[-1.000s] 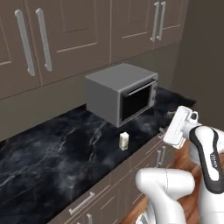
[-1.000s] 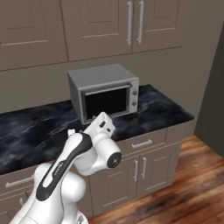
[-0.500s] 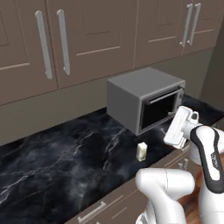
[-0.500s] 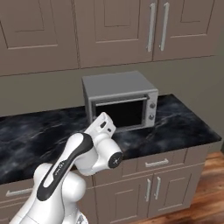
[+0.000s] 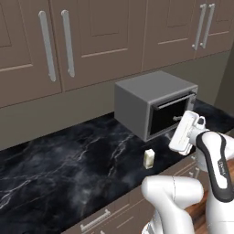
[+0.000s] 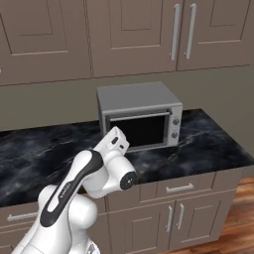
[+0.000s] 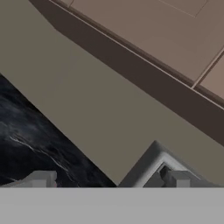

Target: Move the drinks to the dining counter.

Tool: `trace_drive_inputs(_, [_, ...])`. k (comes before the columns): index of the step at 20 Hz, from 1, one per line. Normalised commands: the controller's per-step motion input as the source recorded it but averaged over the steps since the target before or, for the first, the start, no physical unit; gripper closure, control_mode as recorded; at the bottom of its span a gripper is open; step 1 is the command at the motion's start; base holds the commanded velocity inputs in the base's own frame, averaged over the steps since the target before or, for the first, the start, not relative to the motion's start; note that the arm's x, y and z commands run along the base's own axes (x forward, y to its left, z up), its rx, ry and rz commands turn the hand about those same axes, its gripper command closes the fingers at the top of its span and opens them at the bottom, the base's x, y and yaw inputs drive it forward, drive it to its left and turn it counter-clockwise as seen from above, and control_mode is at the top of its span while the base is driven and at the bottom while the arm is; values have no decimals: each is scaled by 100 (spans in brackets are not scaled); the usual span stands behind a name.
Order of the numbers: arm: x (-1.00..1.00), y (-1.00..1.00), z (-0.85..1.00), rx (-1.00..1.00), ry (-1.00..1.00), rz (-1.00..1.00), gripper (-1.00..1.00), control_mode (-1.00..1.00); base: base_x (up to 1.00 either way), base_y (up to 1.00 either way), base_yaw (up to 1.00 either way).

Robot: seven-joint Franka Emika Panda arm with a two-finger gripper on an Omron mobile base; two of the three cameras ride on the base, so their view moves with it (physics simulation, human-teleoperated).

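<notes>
Wall cabinets [image 5: 91, 41]: brown, panelled doors with long metal bar handles, running along the wall above the worktop.

Worktop [image 5: 59, 169]: black marble with white veining; brown base cabinets [image 6: 193, 213] with small metal pulls sit below it, and a wood floor [image 6: 238, 218] lies beyond them at the lower right of the right base view.

Toaster oven [image 5: 153, 103]: grey box with a dark glass door and knobs down one side, standing on the worktop against the back wall, under the wall cabinets.

Robot arm [image 6: 74, 198]: white with dark joints, raised in front of the worktop; its hand hangs before the toaster oven's door.

Gripper [image 7: 109, 180]: seen in the hand view, the two finger tips stand far apart with nothing between them; they point toward the wall and a corner of the toaster oven.

Carton [image 5: 149, 158]: small, cream-white, upright on the worktop just in front of the toaster oven, near the front edge, apart from the gripper. Its markings are too small to read.
</notes>
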Motion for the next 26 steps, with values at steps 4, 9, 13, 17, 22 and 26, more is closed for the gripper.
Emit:
trace_drive_inputs(4, [0,0,0,0,0,0,-100,100,0,0,2])
trace_drive_inputs(9, [0,0,0,0,0,0,-100,100,0,0,0])
trace_drive_inputs(13, [0,0,0,0,0,0,-100,100,0,0,0])
trace_drive_inputs(17, [0,0,0,0,0,0,-100,100,0,0,0])
trace_drive_inputs(22, [0,0,-3,0,11,0,-100,-100,0,0,0])
trace_drive_inputs(26, [1,0,-6,0,24,0,-100,-100,0,0,0])
